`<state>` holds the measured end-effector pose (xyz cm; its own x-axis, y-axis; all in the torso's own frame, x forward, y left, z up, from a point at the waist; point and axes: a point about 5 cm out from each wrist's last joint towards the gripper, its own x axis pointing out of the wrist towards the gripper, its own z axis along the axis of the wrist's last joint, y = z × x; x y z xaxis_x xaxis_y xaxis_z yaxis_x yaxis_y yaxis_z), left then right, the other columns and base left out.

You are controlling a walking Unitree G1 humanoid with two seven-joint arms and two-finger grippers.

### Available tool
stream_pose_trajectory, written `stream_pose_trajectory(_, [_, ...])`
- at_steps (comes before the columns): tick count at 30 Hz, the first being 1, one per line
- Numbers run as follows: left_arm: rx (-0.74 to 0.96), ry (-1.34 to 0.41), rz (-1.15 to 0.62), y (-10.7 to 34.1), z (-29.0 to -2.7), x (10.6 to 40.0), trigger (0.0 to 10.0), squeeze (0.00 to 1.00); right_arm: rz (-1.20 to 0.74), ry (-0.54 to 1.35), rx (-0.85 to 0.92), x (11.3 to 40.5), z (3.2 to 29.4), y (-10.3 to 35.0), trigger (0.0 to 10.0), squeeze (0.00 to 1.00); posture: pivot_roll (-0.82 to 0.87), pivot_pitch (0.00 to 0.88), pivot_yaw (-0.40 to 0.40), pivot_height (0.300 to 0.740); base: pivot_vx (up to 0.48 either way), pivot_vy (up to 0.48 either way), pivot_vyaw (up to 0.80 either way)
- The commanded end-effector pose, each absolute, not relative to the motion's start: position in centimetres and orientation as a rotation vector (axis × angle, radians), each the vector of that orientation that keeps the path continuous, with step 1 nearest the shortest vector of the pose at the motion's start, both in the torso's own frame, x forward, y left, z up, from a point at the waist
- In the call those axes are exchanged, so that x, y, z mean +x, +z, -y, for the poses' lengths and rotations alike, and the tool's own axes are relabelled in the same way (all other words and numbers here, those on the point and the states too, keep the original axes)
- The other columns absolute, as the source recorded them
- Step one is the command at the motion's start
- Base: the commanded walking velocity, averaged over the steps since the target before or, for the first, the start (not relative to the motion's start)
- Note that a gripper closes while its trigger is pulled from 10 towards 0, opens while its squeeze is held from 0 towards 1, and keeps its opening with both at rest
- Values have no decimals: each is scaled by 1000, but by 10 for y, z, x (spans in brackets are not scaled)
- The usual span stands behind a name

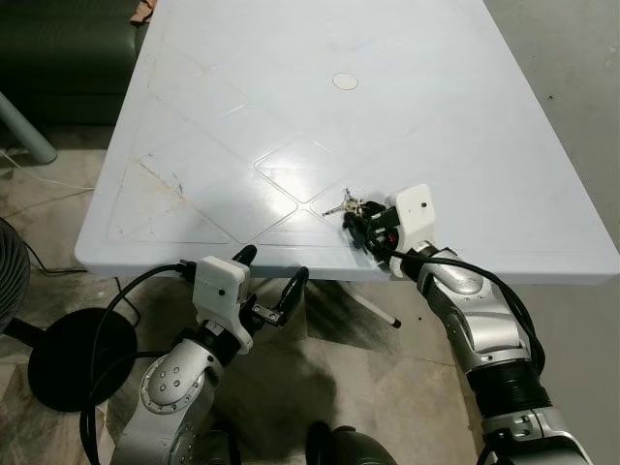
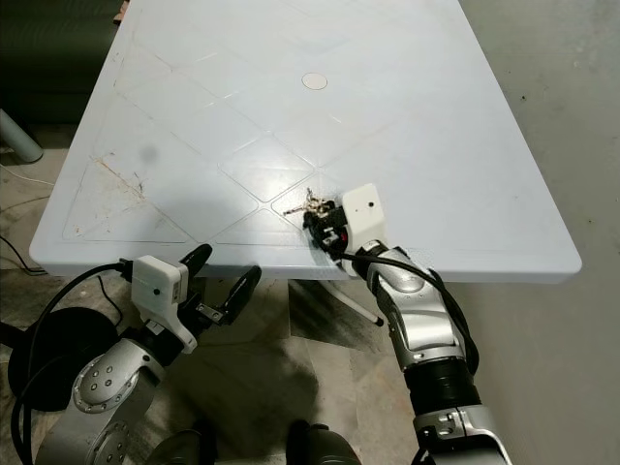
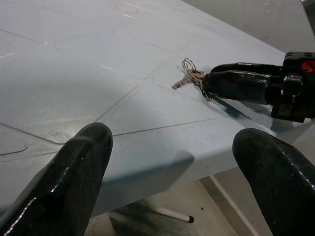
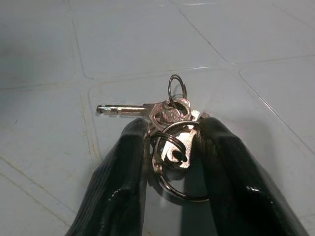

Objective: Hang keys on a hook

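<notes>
Closing on a small bunch of keys [image 4: 170, 129], the right gripper [image 1: 366, 229] rests low on the pale plastic table [image 1: 291, 97] near its front edge, its two black fingers [image 4: 123, 172] set either side of the bunch and touching the rings, narrowed to a small gap. From the right wrist view the bunch appears pinched, though whether the grip is firm enough to lift cannot be told. The keys lie flat on the table top, one long key pointing away from the fingers and a small split ring standing beyond the cluster. The left gripper [image 1: 273, 283] hovers just off the table's front edge, slightly above the surface level, its fingers spread wide and holding nothing. As a load, the bunch is judged light, hard and metallic, with smooth faces that may slide against rubbery pads; its parts are loosely linked, so the free keys will swing and dangle once raised. The best hold is likely across the stacked key heads and the large ring together, where the mass is thickest, leaving a ring free to pass over a hook. A pinch on a single blade risks rotation of the bunch, and a shallow pinch on the ring wire alone risks slipping. No hook can be made out on the table.
</notes>
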<state>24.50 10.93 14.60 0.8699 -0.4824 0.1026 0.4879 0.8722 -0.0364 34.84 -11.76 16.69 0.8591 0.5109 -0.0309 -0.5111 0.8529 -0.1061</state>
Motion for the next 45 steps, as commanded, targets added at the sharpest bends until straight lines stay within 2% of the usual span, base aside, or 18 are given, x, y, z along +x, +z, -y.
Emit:
stream_pose_trajectory(1, [-67,-506,104,148,-108,240,10000,0,-7,532,-108,346,121,163,0,0,101,281,-130,740,0,0,0])
stream_pose_trajectory(25, [-74,-500,106,149,-108,243,10000,0,60,478,-77,348,129,170,0,0,96,282,-124,740,0,0,0])
stream_pose_trajectory(29, [-90,-481,109,151,-109,247,10000,0,74,440,-28,351,134,176,0,0,93,275,-120,740,0,0,0])
stream_pose_trajectory(32, [-114,-459,117,154,-110,253,10000,0,126,387,52,354,144,189,0,0,92,268,-118,740,0,0,0])
stream_pose_trajectory(38, [-136,-418,131,161,-114,266,10000,0,172,318,95,353,154,199,0,0,85,240,-106,740,0,0,0])
stream_pose_trajectory(45, [-186,-320,143,177,-122,300,10000,0,286,182,141,342,173,220,0,0,57,179,-91,740,0,0,0])
